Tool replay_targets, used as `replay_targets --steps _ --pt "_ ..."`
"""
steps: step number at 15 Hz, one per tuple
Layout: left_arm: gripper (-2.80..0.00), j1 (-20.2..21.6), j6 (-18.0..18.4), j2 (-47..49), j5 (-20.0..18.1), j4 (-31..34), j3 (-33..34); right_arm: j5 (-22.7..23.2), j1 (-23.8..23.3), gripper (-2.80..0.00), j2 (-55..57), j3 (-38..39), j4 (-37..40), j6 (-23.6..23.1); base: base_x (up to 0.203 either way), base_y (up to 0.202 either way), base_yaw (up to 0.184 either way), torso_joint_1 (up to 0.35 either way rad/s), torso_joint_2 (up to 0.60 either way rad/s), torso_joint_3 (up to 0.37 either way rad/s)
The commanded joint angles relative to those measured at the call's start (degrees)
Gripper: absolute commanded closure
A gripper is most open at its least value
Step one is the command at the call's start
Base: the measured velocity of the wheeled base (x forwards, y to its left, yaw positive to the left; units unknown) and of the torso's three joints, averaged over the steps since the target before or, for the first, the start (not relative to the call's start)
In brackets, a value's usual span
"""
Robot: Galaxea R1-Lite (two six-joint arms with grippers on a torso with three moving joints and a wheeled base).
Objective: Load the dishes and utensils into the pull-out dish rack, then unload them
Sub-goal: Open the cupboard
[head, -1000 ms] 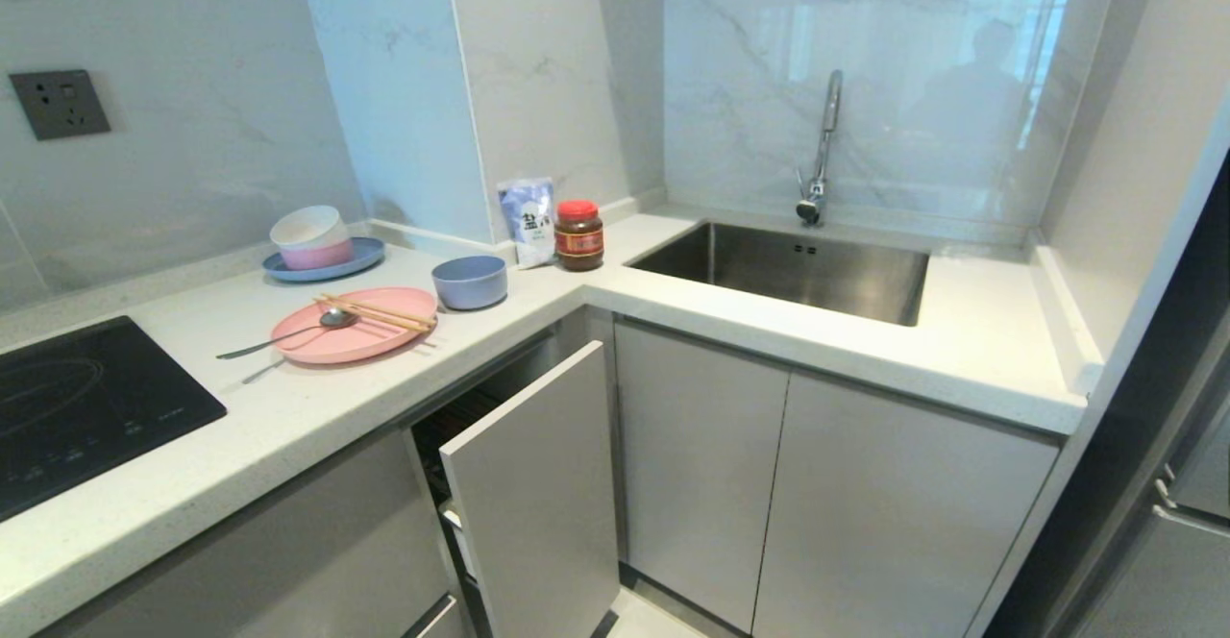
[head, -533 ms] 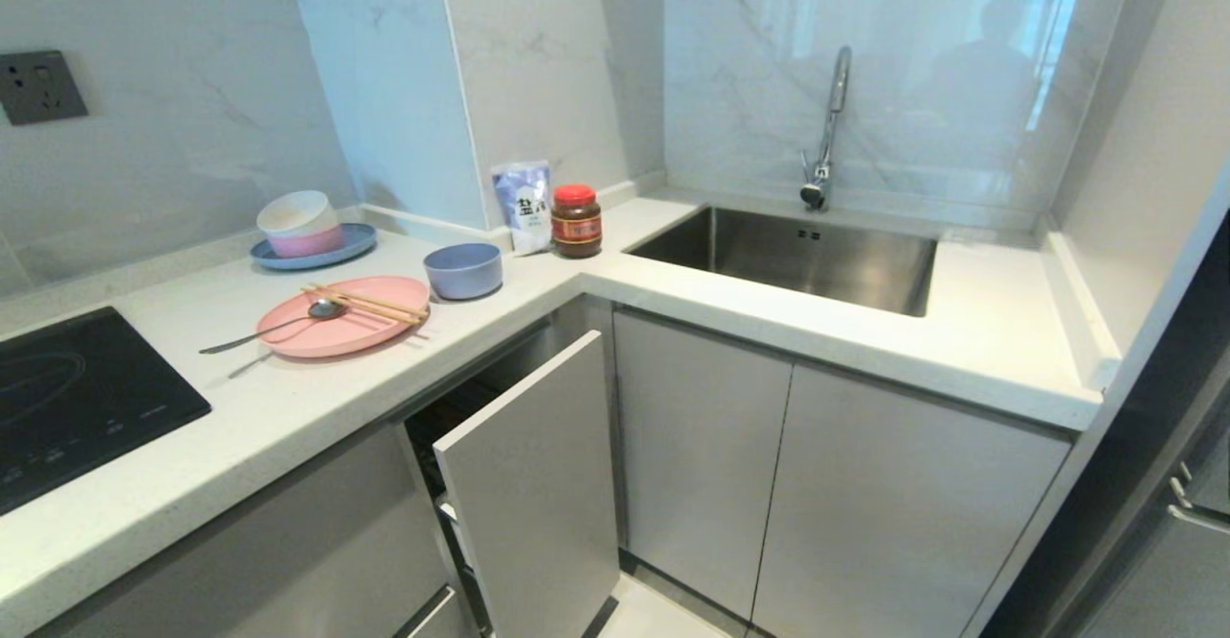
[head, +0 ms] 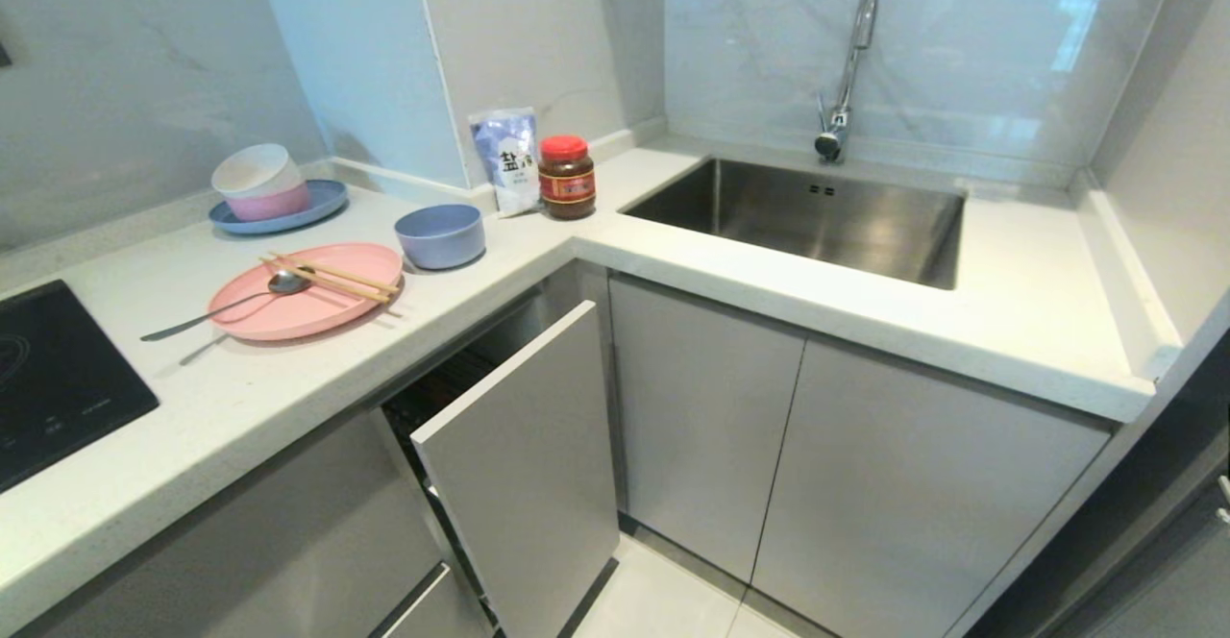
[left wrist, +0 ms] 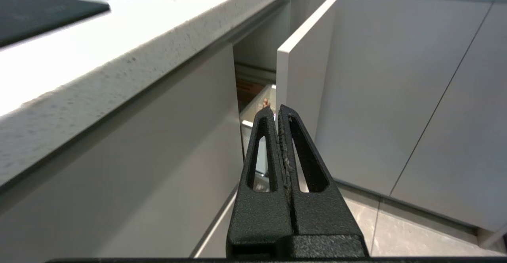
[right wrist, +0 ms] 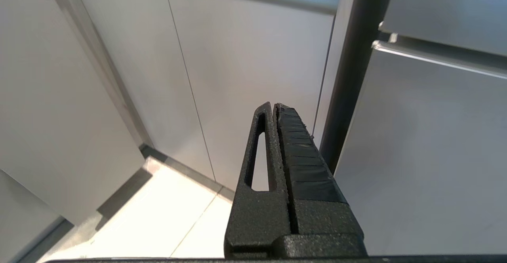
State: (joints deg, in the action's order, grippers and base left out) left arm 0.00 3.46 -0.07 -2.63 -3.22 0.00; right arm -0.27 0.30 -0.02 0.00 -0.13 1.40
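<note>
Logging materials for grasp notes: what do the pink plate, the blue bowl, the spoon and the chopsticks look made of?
Pink plate: looks like matte plastic or a similar composite, even colour, no glaze shine. Blue bowl: same dull, uniform finish, probably the same material. Spoon: polished steel, its bowl mirrors the light. Chopsticks: light unpainted wood or bamboo, judging by the tan tone.
</note>
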Motion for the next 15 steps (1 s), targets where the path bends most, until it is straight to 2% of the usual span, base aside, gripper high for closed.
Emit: replay_targets --steps 1,15 --pt "0.00 0.0 0.0 0.1 0.0 0.0 1.5 0.0 0.0 0.00 -0.2 0.1 0.0 0.0 0.000 0.000 0.000 0.010 0.00 -0.195" --pt "0.00 0.0 0.3 0.1 -0.1 0.0 1.5 0.0 0.0 0.00 -0.2 0.1 0.0 0.0 0.000 0.000 0.000 0.004 0.00 -0.200"
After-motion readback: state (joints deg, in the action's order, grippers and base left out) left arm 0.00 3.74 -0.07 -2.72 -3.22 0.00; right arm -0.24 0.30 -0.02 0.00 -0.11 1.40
